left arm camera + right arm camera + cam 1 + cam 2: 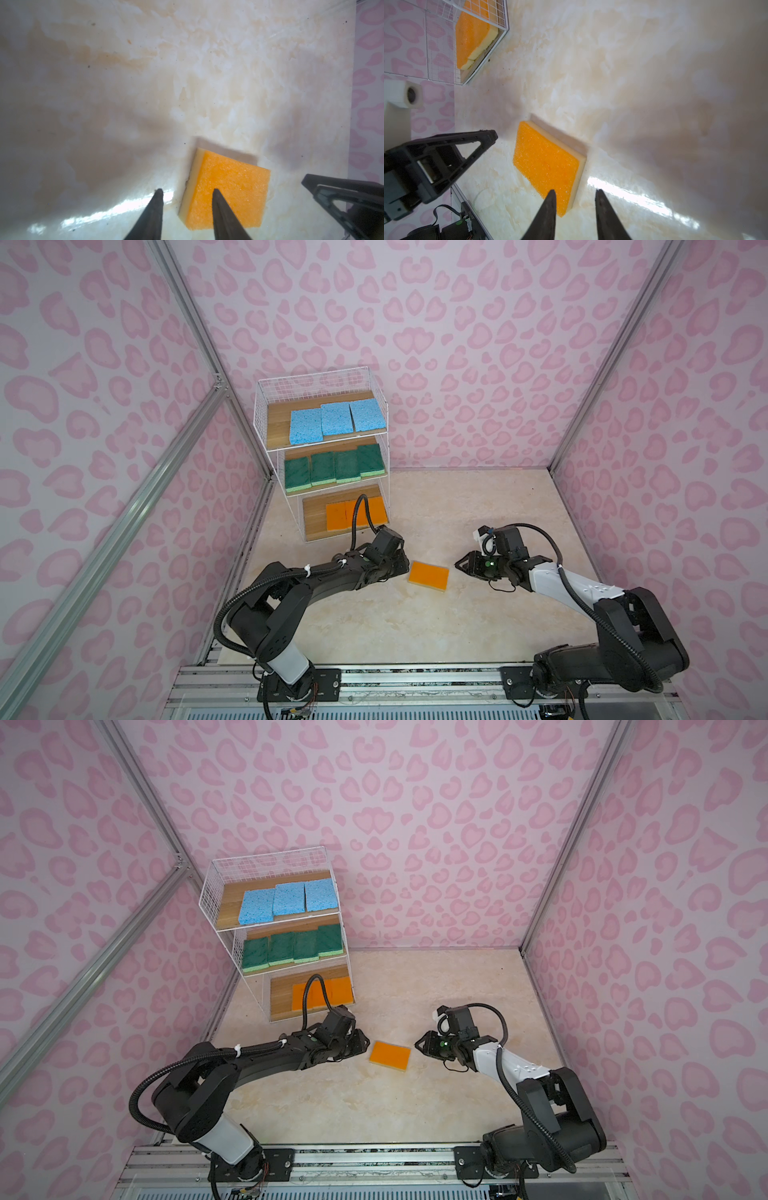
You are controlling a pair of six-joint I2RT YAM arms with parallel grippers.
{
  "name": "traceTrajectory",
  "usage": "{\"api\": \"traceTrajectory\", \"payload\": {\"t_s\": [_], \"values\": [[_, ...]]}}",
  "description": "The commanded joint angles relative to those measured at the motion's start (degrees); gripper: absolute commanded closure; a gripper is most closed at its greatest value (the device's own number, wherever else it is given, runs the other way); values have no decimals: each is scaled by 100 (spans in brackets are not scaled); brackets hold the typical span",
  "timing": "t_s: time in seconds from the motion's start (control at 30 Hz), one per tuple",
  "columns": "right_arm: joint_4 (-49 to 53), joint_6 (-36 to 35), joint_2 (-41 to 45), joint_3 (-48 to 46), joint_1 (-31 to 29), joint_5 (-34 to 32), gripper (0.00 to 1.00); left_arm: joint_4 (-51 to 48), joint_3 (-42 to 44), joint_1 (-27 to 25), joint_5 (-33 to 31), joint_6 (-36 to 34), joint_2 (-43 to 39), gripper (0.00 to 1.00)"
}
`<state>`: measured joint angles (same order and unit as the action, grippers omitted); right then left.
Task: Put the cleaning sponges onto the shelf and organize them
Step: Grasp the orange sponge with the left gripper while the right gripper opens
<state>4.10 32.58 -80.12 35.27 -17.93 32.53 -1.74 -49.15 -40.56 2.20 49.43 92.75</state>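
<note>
One orange sponge with a yellow base (429, 576) (390, 1056) lies flat on the table between my two grippers. My left gripper (404, 568) (187, 190) is just left of it, open, with nothing between its fingers. My right gripper (458, 565) (576, 190) is just right of it, also open and holding nothing. The sponge (228, 187) (546, 162) fills the near ground of both wrist views. The shelf (278, 423) (228, 903) stands at the back left. It holds three blue sponges (334, 420) on top, several green sponges (332, 466) in the middle and three orange sponges (338, 514) at the bottom.
The left arm's cable loops up in front of the bottom board (316, 522). Pink patterned walls close in the marble table (478, 510) on three sides. The shelf's wire side (500, 31) shows in the right wrist view.
</note>
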Motion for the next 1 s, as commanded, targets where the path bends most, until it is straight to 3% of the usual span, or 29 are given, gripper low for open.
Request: {"api": "traceTrajectory", "payload": {"t_s": [0.0, 0.23, 0.5, 0.6, 0.8, 0.97], "values": [[-267, 153, 40, -185, -81, -71, 78, -105, -2, 30, 33, -383, -218, 59], [-640, 382, -386, -213, -424, -229, 89, -150, -34, 74, 300, -677, -380, 58], [-1244, 688, -1119, 121, -753, -273, 91, -132, 347, 84, 472, -899, -880, 47], [-1247, 691, -1395, 433, -871, -288, 91, -177, 472, 85, 515, -895, -941, 49], [-1079, 598, -1491, 749, -893, -352, 89, -37, 726, 84, 413, -689, -890, 62], [-883, 506, -1230, 708, -827, -370, 86, 150, 767, 83, 264, -544, -554, 63]]}}
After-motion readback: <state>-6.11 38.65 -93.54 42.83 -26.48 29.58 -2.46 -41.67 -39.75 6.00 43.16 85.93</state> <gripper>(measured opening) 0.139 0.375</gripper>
